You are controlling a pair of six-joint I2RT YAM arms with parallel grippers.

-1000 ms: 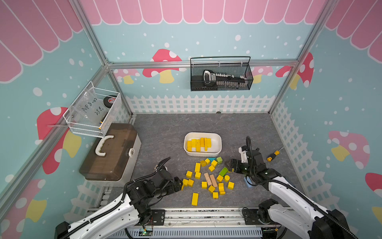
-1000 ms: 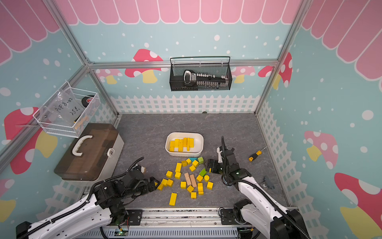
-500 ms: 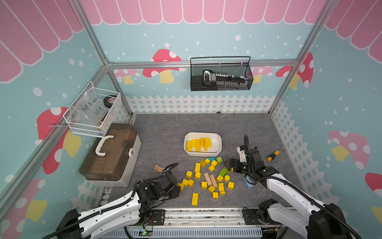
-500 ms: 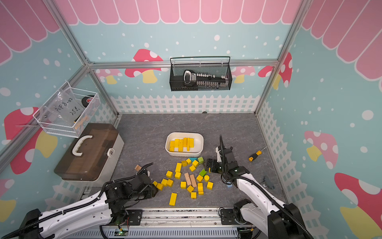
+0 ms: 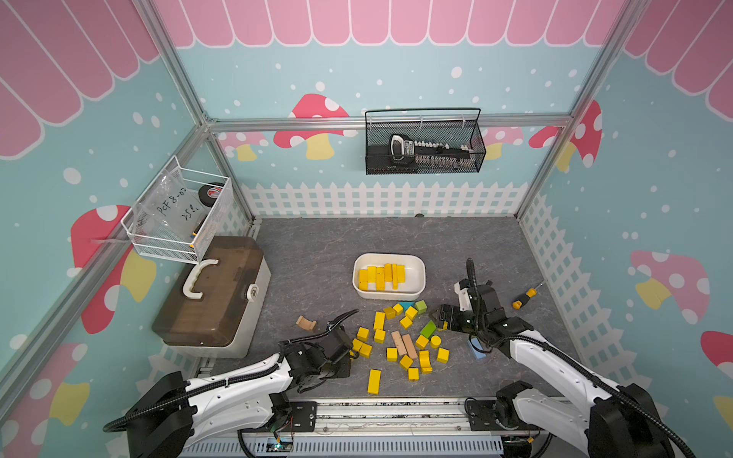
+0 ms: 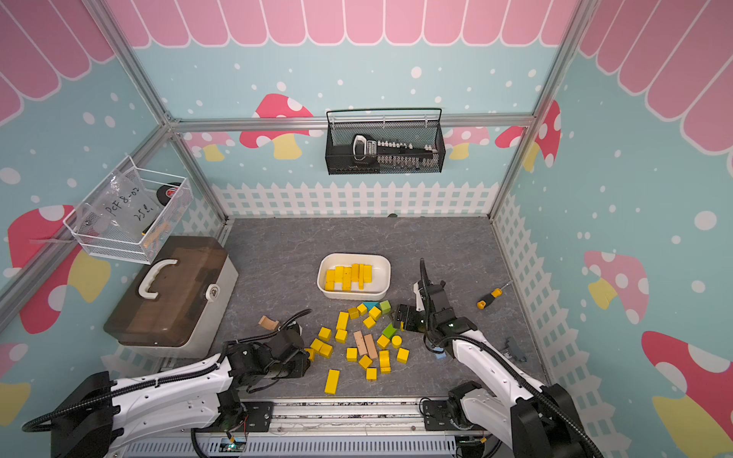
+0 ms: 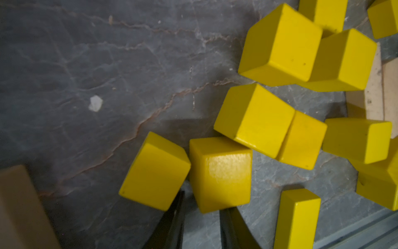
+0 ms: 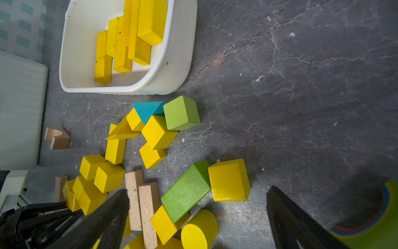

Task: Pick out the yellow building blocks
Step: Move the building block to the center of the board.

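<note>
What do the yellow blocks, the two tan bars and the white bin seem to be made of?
Yellow blocks: probably wood under glossy paint; sheen, dark specks. Tan bars: bare unfinished wood, visible grain. White bin: likely plastic, smooth, rounded, slightly scuffed.

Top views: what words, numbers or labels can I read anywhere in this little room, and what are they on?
"PCF 8-02": handwritten on the clear plastic bag in the white wire basket.
"25", then unclear marks: same bag, line below.
White label on the black tool in the black mesh basket: too small to read.
Red label on the black tape roll: blurred.
</note>
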